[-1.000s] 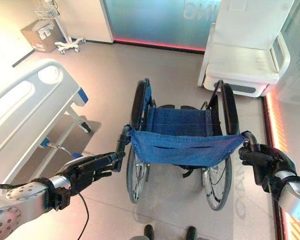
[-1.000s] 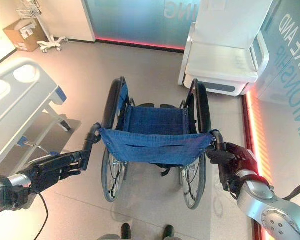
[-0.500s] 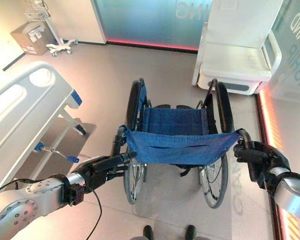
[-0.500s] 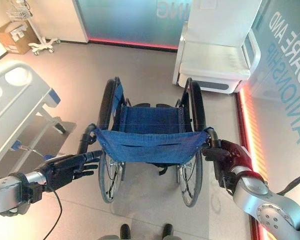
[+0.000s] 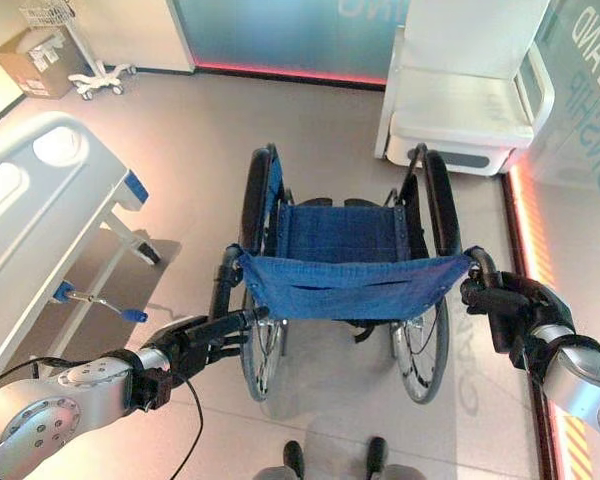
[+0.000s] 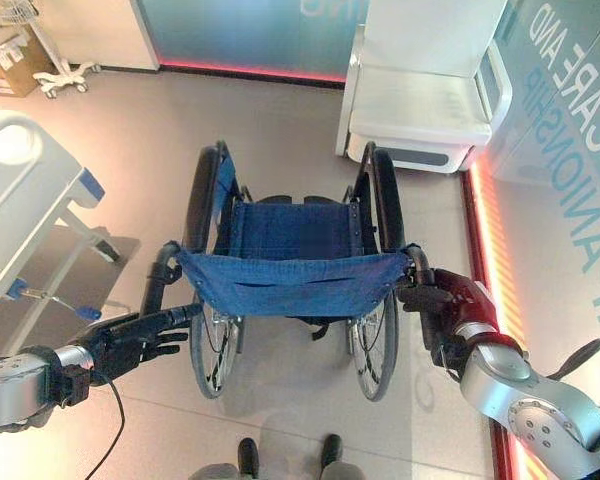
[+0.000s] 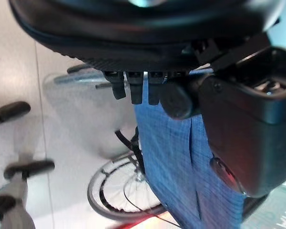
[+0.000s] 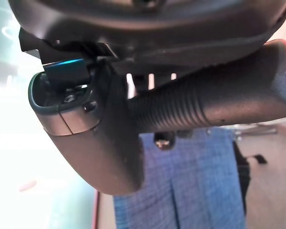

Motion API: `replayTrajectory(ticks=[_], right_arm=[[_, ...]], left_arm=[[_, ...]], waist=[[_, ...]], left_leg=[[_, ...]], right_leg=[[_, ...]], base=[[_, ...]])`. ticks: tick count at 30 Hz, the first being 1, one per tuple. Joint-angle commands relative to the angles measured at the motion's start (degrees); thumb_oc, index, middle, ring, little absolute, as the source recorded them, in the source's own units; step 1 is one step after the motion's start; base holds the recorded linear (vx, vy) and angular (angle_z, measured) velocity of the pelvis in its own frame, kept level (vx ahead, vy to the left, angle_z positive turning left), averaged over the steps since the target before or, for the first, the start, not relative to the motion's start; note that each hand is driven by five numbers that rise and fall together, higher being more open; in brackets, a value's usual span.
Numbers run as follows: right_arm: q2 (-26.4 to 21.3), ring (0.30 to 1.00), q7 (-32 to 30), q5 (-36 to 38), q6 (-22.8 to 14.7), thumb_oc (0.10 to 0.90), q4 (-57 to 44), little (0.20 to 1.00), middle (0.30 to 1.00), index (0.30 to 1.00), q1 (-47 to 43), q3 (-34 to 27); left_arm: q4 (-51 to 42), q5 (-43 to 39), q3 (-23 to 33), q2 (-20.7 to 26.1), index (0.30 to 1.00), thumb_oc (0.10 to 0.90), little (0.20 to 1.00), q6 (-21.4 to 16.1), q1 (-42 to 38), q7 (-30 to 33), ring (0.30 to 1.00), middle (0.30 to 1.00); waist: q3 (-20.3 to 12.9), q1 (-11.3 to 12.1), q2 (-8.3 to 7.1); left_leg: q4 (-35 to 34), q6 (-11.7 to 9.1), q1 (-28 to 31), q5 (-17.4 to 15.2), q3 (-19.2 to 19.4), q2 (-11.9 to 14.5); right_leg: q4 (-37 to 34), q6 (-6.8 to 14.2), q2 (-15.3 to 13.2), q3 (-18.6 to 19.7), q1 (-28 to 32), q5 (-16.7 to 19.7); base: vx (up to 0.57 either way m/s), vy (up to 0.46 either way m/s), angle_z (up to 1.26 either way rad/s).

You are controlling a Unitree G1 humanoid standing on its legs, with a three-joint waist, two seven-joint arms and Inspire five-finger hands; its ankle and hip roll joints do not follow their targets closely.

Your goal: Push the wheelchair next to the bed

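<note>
Bed [image 5: 40,215] lies left of our wheelchair [image 5: 350,270], well apart; right hand [image 5: 510,305] wraps its handle [image 8: 214,105], left hand [image 5: 195,340] stretched flat beside the other.

Far right: a white padded armchair [image 5: 463,105] with pale side rails, standing on the grey floor [image 5: 190,140], its back to the far wall. Behind it and leftward, a teal glass panel [image 5: 280,30], with a red light strip [image 5: 280,73] running along its foot. Down the right side, an orange glowing strip [image 5: 525,230] at floor level, below a glass wall with large pale lettering [image 6: 580,150]. Far left corner: a brown cardboard box [image 5: 28,62] on the floor, and just to its right a white wheeled stand [image 5: 98,72] carrying a wire basket [image 5: 45,13] on top.
</note>
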Motion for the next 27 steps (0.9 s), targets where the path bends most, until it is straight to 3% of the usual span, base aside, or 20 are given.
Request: replayTrajectory(ticks=[1,5,11,26,27], right_arm=[[3.4,0.3,0.5,0.1,-9.8,0.4,4.9,0.3,0.3,0.3,-0.9,1.9],[4.1,0.3,-0.1,-0.6,-10.1,0.4,5.8,0.3,0.3,0.3,-3.8,5.0],[5.4,0.3,-1.0,-1.4,-9.7,0.4,7.0,0.3,0.3,0.3,-6.2,7.5],[5.8,0.3,-0.9,-0.7,-8.1,0.4,8.7,0.3,0.3,0.3,-8.5,7.3],[5.6,0.3,-0.9,-0.5,-7.9,0.4,8.7,0.3,0.3,0.3,-8.7,7.1]], left_arm=[[1.3,-4.5,3.2,-1.6,0.9,0.8,0.9,-7.7,-5.8,-2.1,0.9,0.9],[1.5,-4.0,-2.9,-3.2,0.9,0.8,0.9,-9.2,-11.0,-1.7,0.9,0.9],[2.1,0.1,-7.2,-4.7,0.9,0.8,0.9,-10.4,-15.3,-1.4,0.9,0.9],[4.3,8.5,-6.4,-4.1,0.9,0.8,0.9,-13.3,-20.6,2.1,0.9,0.9],[4.6,8.0,-6.0,-3.8,0.606,0.604,0.606,-12.8,-20.8,1.8,0.606,0.606]], waist=[[0.6,-2.8,1.62],[0.9,-3.0,1.61],[1.1,-3.2,1.37],[2.1,-4.0,1.17],[2.2,-4.0,1.17]], left_leg=[[-0.4,-2.9,-1.2,2.1,1.0,1.2],[-0.4,-2.8,-1.2,2.1,1.0,1.1],[-0.4,-2.6,-1.1,2.0,0.9,0.9],[0.3,-2.3,-1.3,1.9,1.7,0.8],[0.4,-2.3,-1.4,2.0,1.7,0.7]], right_leg=[[0.1,2.2,-0.9,-0.6,-0.6,2.2],[0.3,2.1,-0.9,-0.4,-0.7,2.3],[0.4,2.0,-0.7,0.0,-0.8,2.3],[0.9,1.6,-0.7,1.1,-1.6,2.7],[1.0,1.6,-0.7,1.2,-1.6,2.7]], base=[[0.0,0.0,0.0],[0.0,0.0,0.0],[0.0,0.0,-0.01],[0.0,0.0,0.0],[0.0,0.0,0.0]])
